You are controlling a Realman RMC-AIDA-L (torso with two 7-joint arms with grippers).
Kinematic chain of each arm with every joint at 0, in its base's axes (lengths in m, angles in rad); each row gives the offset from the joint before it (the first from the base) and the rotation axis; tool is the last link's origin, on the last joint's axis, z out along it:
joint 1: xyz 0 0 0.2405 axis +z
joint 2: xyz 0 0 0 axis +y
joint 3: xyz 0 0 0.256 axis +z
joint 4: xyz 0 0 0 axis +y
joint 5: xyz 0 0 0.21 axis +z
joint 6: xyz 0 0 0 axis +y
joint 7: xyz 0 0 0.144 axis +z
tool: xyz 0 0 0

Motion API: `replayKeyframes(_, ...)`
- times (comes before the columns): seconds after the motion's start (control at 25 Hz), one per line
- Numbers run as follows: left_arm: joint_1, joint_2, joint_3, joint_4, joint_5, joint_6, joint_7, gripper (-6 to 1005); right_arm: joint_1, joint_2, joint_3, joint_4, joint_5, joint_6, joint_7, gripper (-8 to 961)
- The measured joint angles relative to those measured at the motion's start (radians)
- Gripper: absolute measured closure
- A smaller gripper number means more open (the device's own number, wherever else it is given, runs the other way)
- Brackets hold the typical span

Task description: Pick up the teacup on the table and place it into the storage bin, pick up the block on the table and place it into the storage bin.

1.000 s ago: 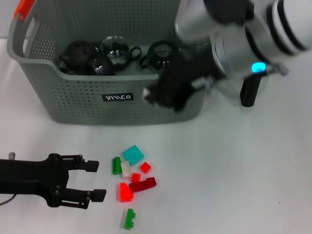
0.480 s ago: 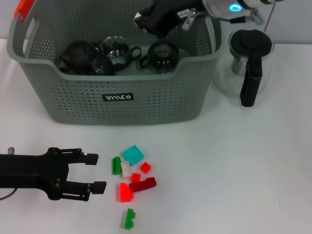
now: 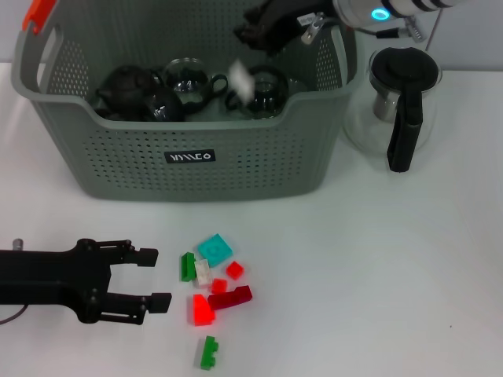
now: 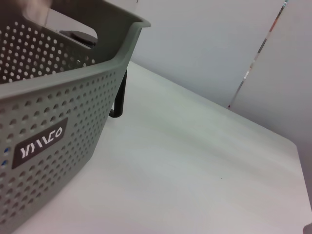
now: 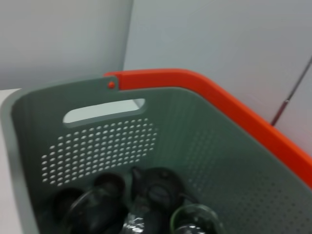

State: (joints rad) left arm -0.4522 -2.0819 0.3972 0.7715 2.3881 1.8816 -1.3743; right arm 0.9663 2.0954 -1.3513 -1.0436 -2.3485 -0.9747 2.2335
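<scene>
Head view: the storage bin (image 3: pixel 189 141), a grey-green plastic basket with perforated walls, an orange-red handle top and a small black label, stands on the white table (image 3: pixel 377 259). Inside lie a dark teapot (image 3: pixel 126 88) and glass teacups (image 3: pixel 187 78). A small white block (image 3: pixel 240 78), blurred, is in the air inside the bin, just below the right gripper (image 3: pixel 263 27). That gripper hangs over the bin's far right part; whether its fingers are apart cannot be told. A glass kettle (image 3: pixel 397 106) with a black handle stands just right of the bin. In front of the bin lies a cluster of small bricks (image 3: pixel 214 279), red, green, teal and white. The left gripper (image 3: pixel 157 279) hovers above the table just left of them, fingers spread, holding nothing.

Left wrist view: the bin's perforated front wall (image 4: pixel 53 122) with its label, smooth white table beyond.

Right wrist view: the bin's inside, the orange-red handle (image 5: pixel 204 107) along the rim, dark teapot and rounded glass cups at the bottom.
</scene>
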Motion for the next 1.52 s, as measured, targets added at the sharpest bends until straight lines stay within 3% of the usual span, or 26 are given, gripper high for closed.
replayKeyframes(0.2,0.003,-0.001,0.0,0.0,0.0,-0.001,0.001,156,-0.01,0.0,0.006,-0.016,-0.003,0.041,-0.002,795)
replayKeyframes(0.44,0.003,-0.001,0.0,0.0,0.0,-0.001,0.001,155,-0.084,0.005,-0.002,-0.191,0.027,0.03,-0.002,596)
replayKeyframes(0.52,0.004,-0.001,0.0,0.0,0.0,-0.001,0.0,155,-0.13,0.004,-0.007,-0.283,0.066,-0.03,-0.005,349)
replayKeyframes(0.76,0.008,0.001,0.0,0.005,0.009,0.006,-0.004,156,-0.225,-0.001,0.051,-0.433,0.163,-0.345,-0.032,144)
replayKeyframes(0.96,0.016,0.002,-0.001,0.01,0.01,0.008,-0.006,155,-0.248,-0.001,0.094,-0.44,0.175,-0.649,-0.075,145)
replayKeyframes(1.08,0.017,0.002,-0.01,0.011,0.011,0.009,-0.004,155,-0.262,0.002,0.091,-0.428,0.186,-0.734,-0.083,144)
replayKeyframes(1.28,0.022,0.0,-0.014,0.009,0.013,0.005,0.0,155,-0.276,0.004,0.045,-0.338,0.199,-0.744,-0.122,144)
replayKeyframes(1.52,0.029,-0.001,-0.015,0.01,0.02,0.001,0.001,155,-0.235,0.002,-0.022,-0.167,0.193,-0.657,-0.197,145)
